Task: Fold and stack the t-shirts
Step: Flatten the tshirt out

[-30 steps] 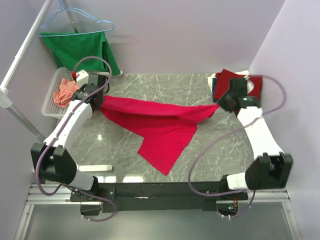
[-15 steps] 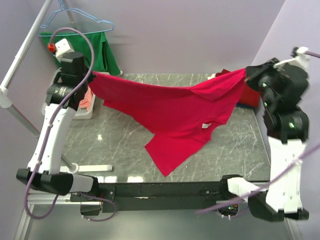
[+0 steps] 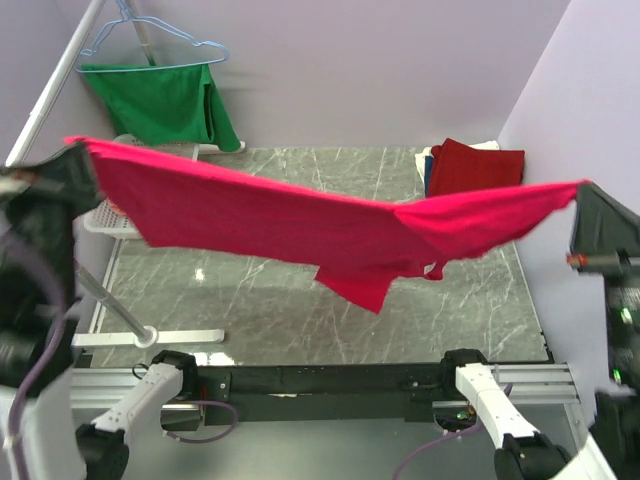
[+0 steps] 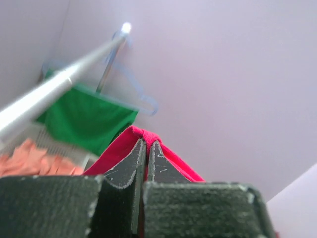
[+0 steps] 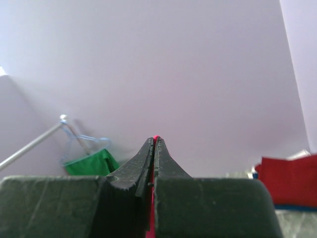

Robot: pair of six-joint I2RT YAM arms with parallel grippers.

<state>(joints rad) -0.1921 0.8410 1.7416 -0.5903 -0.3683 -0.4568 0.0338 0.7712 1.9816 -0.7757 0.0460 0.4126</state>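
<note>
The left pincer and right pincer are each pinched shut on an end of the pinkish-red t-shirt, stretched between them above the tabletop and not yet folded, though a dark red shirt beyond the right one looks done.

A grey, veined marble counter is shown. At its far right corner a stack of folded t-shirts is laid, dark red on top. A white strip is laid near its front left edge.
</note>
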